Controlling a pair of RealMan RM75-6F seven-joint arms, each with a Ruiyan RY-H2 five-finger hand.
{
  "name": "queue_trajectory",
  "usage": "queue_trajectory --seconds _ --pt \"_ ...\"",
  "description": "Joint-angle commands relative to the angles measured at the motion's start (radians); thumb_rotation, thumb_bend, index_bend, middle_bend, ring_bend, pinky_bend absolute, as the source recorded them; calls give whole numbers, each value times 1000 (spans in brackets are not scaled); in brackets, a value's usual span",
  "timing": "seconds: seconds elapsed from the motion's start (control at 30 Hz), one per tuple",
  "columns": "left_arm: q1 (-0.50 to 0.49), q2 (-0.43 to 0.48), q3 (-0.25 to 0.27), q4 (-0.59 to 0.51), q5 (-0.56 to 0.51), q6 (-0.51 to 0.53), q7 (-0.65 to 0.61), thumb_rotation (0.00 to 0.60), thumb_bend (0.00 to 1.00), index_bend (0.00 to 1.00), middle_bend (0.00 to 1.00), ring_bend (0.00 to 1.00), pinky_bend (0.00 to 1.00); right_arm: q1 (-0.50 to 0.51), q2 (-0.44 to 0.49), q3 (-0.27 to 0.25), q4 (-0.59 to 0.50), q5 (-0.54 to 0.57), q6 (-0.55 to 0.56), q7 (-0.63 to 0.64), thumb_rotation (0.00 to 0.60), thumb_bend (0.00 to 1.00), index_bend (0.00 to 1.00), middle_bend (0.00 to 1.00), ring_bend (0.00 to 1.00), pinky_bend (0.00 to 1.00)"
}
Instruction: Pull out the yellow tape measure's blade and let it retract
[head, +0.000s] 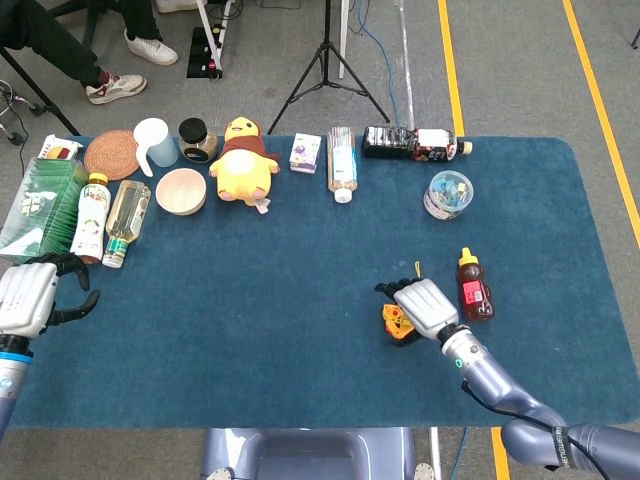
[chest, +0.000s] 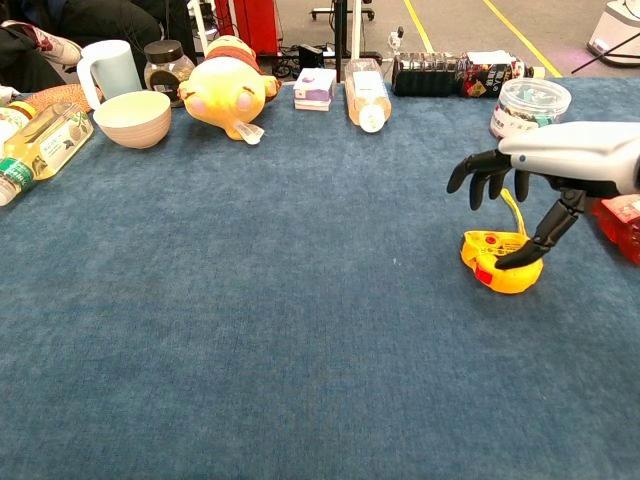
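Observation:
The yellow tape measure (head: 395, 324) (chest: 500, 262) lies flat on the blue cloth at centre right, its yellow wrist strap (chest: 513, 208) trailing toward the far side. No blade is out. My right hand (head: 421, 304) (chest: 540, 165) hovers just over it with fingers spread and arched above the case. The thumb tip (chest: 512, 260) is just above the case's top. Nothing is gripped. At the table's left edge my left hand (head: 30, 294) holds nothing, its fingers apart; only the head view shows it.
A red sauce bottle (head: 473, 288) (chest: 622, 215) lies just right of the right hand. A clear tub of clips (head: 447, 193) (chest: 528, 103) stands beyond. A plush duck (head: 243, 160), a bowl (head: 181, 190) and several bottles line the far and left sides.

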Motion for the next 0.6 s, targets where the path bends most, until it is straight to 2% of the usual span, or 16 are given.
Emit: queue_trajectory --seconds 0.03,0.6 --pt "-3 -2 3 1 1 -3 1 529 310 602 448 347 360 4 -22 -9 21 36 11 -29 437 176 189 309 282 333" --pt "7 18 19 -17 7 16 -2 527 307 602 448 347 360 10 -83 -51 72 117 43 -93 439 176 189 285 253 307"
